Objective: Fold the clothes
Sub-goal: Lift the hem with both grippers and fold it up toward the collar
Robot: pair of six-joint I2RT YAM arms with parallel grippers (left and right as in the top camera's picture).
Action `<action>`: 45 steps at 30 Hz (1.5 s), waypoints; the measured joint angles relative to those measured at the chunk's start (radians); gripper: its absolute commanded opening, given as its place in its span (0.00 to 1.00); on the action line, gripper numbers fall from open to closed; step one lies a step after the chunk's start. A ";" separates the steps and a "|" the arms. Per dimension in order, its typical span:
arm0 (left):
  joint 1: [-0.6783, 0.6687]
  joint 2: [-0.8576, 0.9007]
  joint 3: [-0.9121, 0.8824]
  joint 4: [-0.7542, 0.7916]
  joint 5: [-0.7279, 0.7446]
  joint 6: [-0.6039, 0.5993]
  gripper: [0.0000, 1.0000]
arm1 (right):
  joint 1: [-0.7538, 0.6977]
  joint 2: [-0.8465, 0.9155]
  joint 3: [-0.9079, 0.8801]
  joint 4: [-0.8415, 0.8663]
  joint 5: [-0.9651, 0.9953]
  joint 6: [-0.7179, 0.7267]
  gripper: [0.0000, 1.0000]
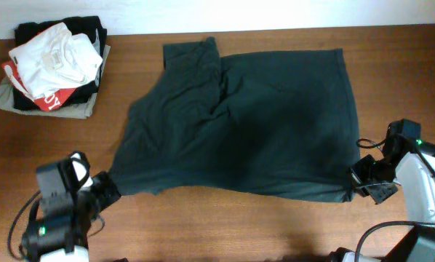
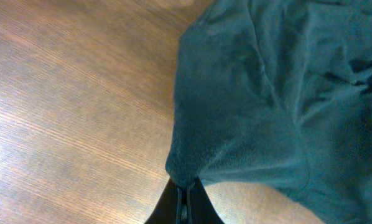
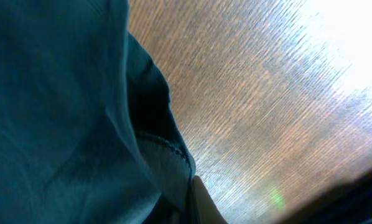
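Dark teal shirt [image 1: 254,124] lies spread on the wooden table [image 1: 203,225], centre to right, mostly flat, with creases running through its left half. A pile of clothes [image 1: 54,65] sits well apart at the far left corner. The left gripper [image 1: 107,188] is at the shirt's near-left corner; the left wrist view shows its jaws narrow, pinched on a small tuck of cloth. The right gripper [image 1: 357,178] is at the near-right corner. In the right wrist view the stitched hem [image 3: 167,149] bunches down to one finger, so the jaws read as closed on that corner, though the second finger is hidden. The long axis runs left to right across the table. One sleeve [image 1: 192,54] sticks out at the far left, and the straight right edge looks like the bottom hem, so the shirt probably points collar-end left, hem right; the collar itself is not visible. The step in hand appears to be carrying the near edge over to the far edge. To do it well, lift both corners together and level, keep light tension between the arms so the edge stays straight, travel away from the robot at matched pace, lay the edge down along the far side, and release only once the cloth rests. The left pinch is shallow and may slip.
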 measured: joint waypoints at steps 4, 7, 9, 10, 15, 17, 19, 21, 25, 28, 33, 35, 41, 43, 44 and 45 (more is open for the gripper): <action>0.000 -0.052 0.082 -0.126 -0.055 -0.021 0.00 | 0.000 -0.035 0.009 -0.021 0.000 -0.009 0.04; 0.000 -0.050 0.173 -0.172 -0.081 -0.022 0.01 | 0.000 -0.112 0.010 -0.046 0.000 -0.023 0.04; 0.000 -0.050 0.216 -0.201 -0.089 -0.022 0.00 | 0.000 -0.164 0.010 -0.061 0.000 -0.034 0.04; 0.000 -0.052 0.237 -0.218 -0.093 -0.022 0.01 | 0.000 -0.188 0.010 -0.068 -0.001 -0.036 0.04; 0.000 -0.049 0.250 -0.224 -0.092 -0.039 0.01 | 0.000 -0.323 0.015 -0.056 -0.001 -0.061 0.04; 0.000 -0.032 0.250 -0.204 -0.093 -0.044 0.00 | 0.000 -0.349 0.022 -0.028 -0.001 -0.064 0.04; 0.000 -0.003 0.251 -0.200 -0.093 -0.044 0.01 | 0.000 -0.348 0.023 0.004 -0.001 -0.068 0.04; 0.000 0.056 0.251 -0.198 -0.093 -0.044 0.01 | 0.000 -0.342 0.024 0.059 -0.002 -0.068 0.04; 0.000 0.168 0.250 -0.180 -0.092 -0.044 0.01 | 0.000 -0.317 0.024 0.167 -0.016 -0.071 0.04; -0.001 0.245 0.249 -0.121 -0.092 -0.044 0.01 | 0.001 -0.295 0.024 0.258 -0.032 -0.078 0.04; -0.008 0.377 0.249 -0.034 -0.083 -0.044 0.01 | 0.001 -0.240 0.024 0.346 -0.047 -0.094 0.04; -0.026 0.428 0.249 -0.005 -0.079 -0.044 0.00 | 0.001 -0.214 0.024 0.373 -0.047 -0.101 0.04; -0.121 0.563 0.248 0.176 -0.077 -0.047 0.01 | 0.001 -0.115 0.024 0.481 -0.047 -0.119 0.04; -0.135 0.606 0.248 0.219 -0.077 -0.047 0.01 | 0.001 -0.086 0.024 0.503 -0.047 -0.119 0.04; -0.140 0.633 0.248 0.251 -0.077 -0.047 0.01 | 0.001 -0.068 0.024 0.515 -0.047 -0.119 0.04; -0.143 0.656 0.248 0.272 -0.077 -0.047 0.00 | 0.001 -0.055 0.024 0.523 -0.047 -0.119 0.04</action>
